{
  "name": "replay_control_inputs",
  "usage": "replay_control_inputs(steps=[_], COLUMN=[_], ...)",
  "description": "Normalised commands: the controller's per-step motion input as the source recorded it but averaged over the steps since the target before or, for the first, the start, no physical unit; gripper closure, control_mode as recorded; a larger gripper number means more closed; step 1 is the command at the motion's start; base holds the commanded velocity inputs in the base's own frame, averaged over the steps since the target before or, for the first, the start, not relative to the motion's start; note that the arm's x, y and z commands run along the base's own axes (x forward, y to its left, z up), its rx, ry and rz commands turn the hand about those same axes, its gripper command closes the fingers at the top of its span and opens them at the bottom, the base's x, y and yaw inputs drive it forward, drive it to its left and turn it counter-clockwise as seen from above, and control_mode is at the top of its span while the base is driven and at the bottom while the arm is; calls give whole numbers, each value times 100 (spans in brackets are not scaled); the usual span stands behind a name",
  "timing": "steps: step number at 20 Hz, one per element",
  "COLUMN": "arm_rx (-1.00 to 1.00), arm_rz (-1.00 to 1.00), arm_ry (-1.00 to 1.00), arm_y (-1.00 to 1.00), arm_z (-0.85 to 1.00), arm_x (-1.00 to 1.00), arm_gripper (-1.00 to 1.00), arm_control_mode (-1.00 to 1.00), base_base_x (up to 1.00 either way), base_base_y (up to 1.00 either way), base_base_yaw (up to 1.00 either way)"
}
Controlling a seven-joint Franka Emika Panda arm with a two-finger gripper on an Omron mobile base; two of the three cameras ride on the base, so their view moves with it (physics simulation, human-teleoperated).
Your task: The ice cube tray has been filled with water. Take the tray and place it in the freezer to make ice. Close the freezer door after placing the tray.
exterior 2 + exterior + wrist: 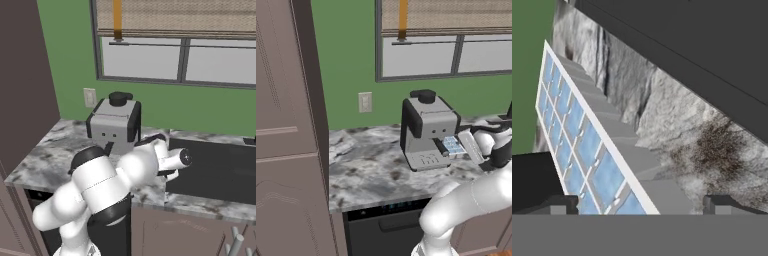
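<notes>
Ice cube tray point(577, 145), white with square cells of pale blue water point(587, 147), is held up in the gripper, just beside the coffee machine point(426, 130). Gripper point(639, 202) has it clasped between its fingers.

We see a green wall point(346, 60) at 12 o'clock w/ a grey-framed window point(446, 55), its woven blind point(446, 15) pulled partway down; a white outlet plate point(365, 102) sits on the wall at 10 o'clock of the grey coffee machine point(426, 132); marbled grey countertop point(366, 170) runs below; tall brown wood cabinet point(283, 140) at 9 o'clock; dark dishwasher front point(381, 230) under the counter at 6; in the right base view a black sink point(215, 167) lies at 3 o'clock.
</notes>
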Motion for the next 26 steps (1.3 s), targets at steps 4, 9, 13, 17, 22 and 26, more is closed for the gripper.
replay_control_inputs(steps=[4,9,13,17,22,26], arm_rx=[-2,-6,-7,-3,0,0], arm_rz=[0,0,0,0,0,5], arm_ry=[-3,-5,-7,-3,0,0], arm_y=[40,58,60,43,3,-1], arm_z=[-46,-49,-49,-38,-2,1], arm_x=[0,-5,-12,-3,0,-3], arm_gripper=[-100,100,100,100,100,100], arm_control_mode=[-100,-100,-100,-100,-100,-100], base_base_x=[0,0,0,0,0,0], base_base_y=[0,0,0,0,0,0], base_base_yaw=[0,0,0,0,0,0])
